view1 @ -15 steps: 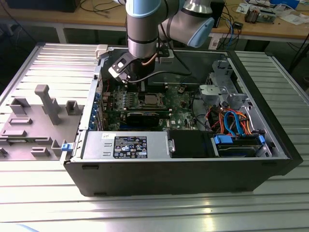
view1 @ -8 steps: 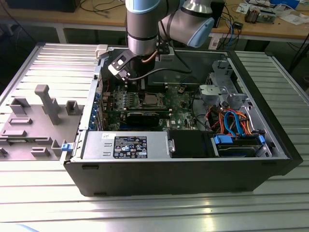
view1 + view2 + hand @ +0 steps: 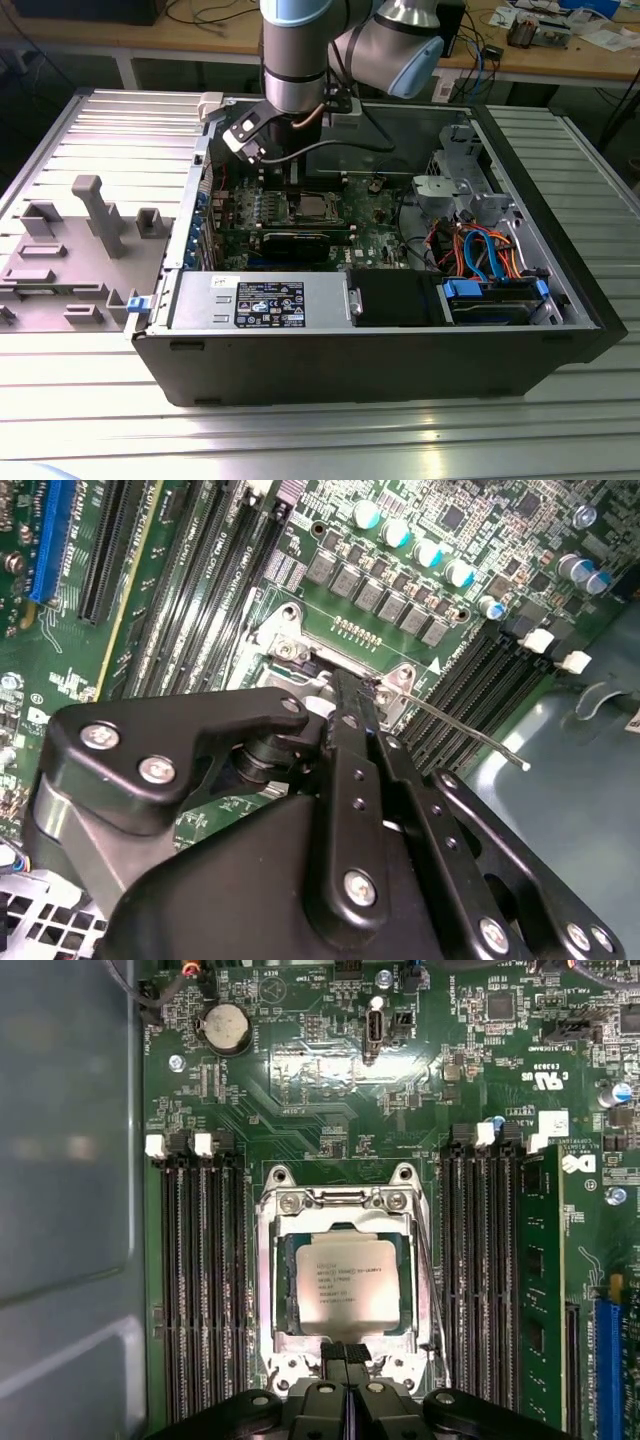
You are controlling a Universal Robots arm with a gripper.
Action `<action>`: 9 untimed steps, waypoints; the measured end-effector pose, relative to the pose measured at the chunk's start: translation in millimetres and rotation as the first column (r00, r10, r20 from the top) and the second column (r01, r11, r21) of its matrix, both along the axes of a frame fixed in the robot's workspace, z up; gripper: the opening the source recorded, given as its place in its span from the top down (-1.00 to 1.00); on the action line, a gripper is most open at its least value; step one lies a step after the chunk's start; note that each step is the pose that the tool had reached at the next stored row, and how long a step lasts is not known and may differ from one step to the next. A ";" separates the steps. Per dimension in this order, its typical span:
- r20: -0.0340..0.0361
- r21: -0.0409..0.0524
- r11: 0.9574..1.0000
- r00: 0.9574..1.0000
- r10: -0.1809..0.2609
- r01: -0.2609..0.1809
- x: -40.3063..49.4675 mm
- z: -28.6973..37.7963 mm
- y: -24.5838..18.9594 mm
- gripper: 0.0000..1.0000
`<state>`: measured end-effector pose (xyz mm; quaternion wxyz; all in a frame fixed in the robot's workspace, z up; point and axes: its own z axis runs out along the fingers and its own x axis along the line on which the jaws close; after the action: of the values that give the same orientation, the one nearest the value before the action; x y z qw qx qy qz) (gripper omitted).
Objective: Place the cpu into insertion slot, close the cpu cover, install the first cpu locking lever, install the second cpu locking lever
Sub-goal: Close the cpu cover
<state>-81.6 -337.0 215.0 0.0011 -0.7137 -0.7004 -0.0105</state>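
Note:
The cpu (image 3: 345, 1282), a silvery-grey square, lies flat in its socket on the green motherboard (image 3: 300, 1090). It appears in the exterior view as a small bright square (image 3: 315, 207) under the arm (image 3: 295, 70). The cpu cover (image 3: 268, 1290), a thin metal frame, lies down around the chip. My gripper (image 3: 347, 1352) is shut, its black fingertips together at the cover's edge, right beside the chip. In the second wrist view the gripper (image 3: 345, 685) points at the socket's corner. A thin locking lever (image 3: 470, 735) sticks out from there over the memory slots.
Black memory slots (image 3: 200, 1290) flank the socket on both sides, and one slot holds a green memory stick (image 3: 540, 1280). The open case holds a power supply (image 3: 260, 300), a drive bay (image 3: 490, 295) and orange cables (image 3: 480, 245). A grey fixture tray (image 3: 70, 240) sits at the exterior view's left.

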 end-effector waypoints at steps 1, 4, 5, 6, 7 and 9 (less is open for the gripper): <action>0.000 0.000 1.000 1.000 0.000 0.000 0.0 -1.7 0.0 0.79; 0.000 0.001 1.000 1.000 0.000 0.000 0.1 -8.5 0.0 0.79; 0.000 0.001 1.000 1.000 -0.002 0.002 0.0 -8.8 -0.1 0.79; 0.000 0.001 1.000 1.000 -0.003 0.003 0.0 -8.9 -0.1 0.79; 0.000 0.001 1.000 1.000 -0.005 0.005 0.1 -9.0 0.0 0.79; 0.000 0.002 1.000 1.000 -0.008 0.008 0.1 -9.0 0.0 0.79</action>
<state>-81.5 -337.0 206.0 0.0016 -0.7166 -0.6974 -0.0111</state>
